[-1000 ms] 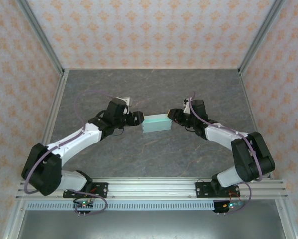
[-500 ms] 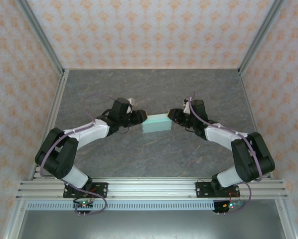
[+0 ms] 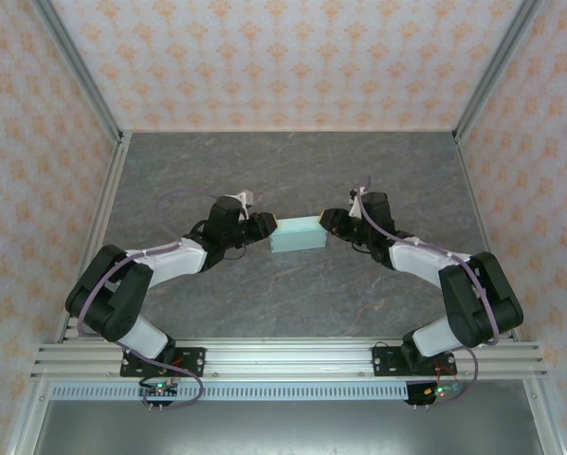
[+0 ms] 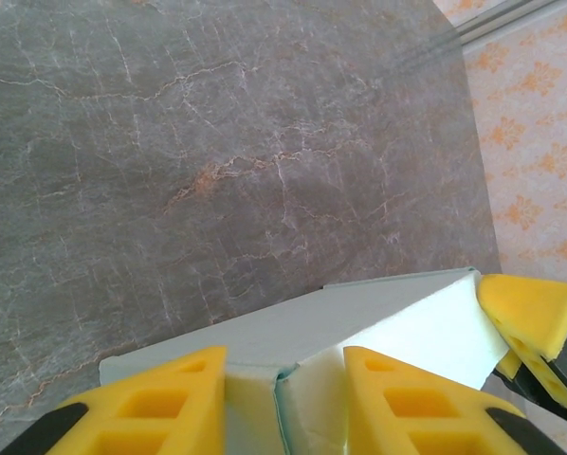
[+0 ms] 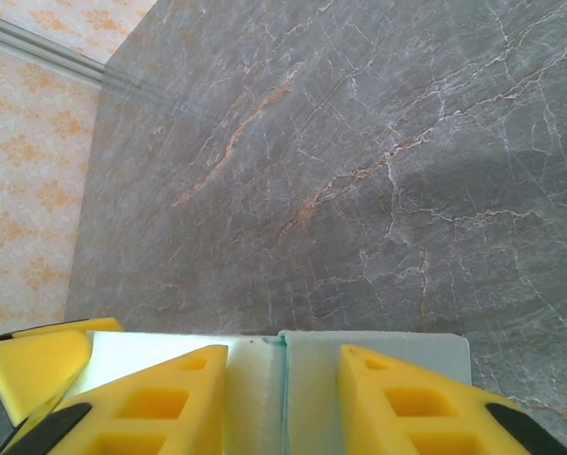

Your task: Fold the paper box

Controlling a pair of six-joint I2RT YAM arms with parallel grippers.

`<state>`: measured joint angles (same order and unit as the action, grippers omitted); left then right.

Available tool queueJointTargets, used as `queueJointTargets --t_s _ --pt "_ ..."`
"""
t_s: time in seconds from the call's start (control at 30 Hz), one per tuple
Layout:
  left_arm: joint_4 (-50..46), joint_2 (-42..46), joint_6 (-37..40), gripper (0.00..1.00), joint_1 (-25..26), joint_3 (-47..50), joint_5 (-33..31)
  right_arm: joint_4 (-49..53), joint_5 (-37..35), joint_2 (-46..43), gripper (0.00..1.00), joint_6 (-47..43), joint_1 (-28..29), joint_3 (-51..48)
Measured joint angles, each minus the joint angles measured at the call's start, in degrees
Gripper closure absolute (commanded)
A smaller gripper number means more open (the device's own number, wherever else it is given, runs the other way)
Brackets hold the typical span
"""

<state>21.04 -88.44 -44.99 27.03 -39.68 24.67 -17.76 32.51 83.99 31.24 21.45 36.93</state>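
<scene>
While both arms reached inward over the dark grey, marble-veined table (image 3: 293, 171), the small, flat, rectangular paper box (image 3: 298, 234) of pale mint-green thin card sat between them near the middle of the surface, its long axis running left to right and slightly tilted, the right end farther from the bases. From above I could not tell whether it rested on the table or was held just clear of it.

The left gripper (image 3: 267, 227) met the box's left end, and the right gripper (image 3: 327, 220) met its right end. Seen from the left wrist, the left gripper (image 4: 285, 389) had its two yellow fingers (image 4: 160, 398) partly closed, one on each side of the box (image 4: 359, 322), with card filling the gap between them and a folded seam showing at the end face. A yellow finger of the right gripper (image 4: 535, 308) touched the far corner. Seen from the right wrist, the right gripper (image 5: 283, 389) was likewise narrowed onto its end of the box (image 5: 416, 355), its fingers (image 5: 407, 398) pressed to either side, while a yellow finger of the left gripper (image 5: 32, 365) sat against the opposite end. Peach-patterned walls (image 3: 293, 57) enclosed the table on three sides.
</scene>
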Motion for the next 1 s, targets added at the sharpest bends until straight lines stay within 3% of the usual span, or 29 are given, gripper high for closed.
queueJointTargets --t_s 0.37,0.53,0.8,1.0 --pt "4.39 0.20 0.07 0.87 1.92 2.40 -4.46 -3.17 -0.57 -0.04 0.75 -0.24 0.00 -1.75" --pt "4.42 0.72 1.16 0.88 2.71 2.56 -6.49 -3.13 -0.59 -0.13 0.75 -0.44 0.04 -1.70" --pt "-1.44 2.40 4.00 0.59 3.39 0.70 -7.56 -2.64 -1.07 -0.20 0.75 -1.29 0.22 -1.44" --pt "-5.68 4.24 4.48 0.56 3.58 0.61 -6.88 -2.58 -1.25 -0.22 0.75 -1.51 0.50 -1.33"
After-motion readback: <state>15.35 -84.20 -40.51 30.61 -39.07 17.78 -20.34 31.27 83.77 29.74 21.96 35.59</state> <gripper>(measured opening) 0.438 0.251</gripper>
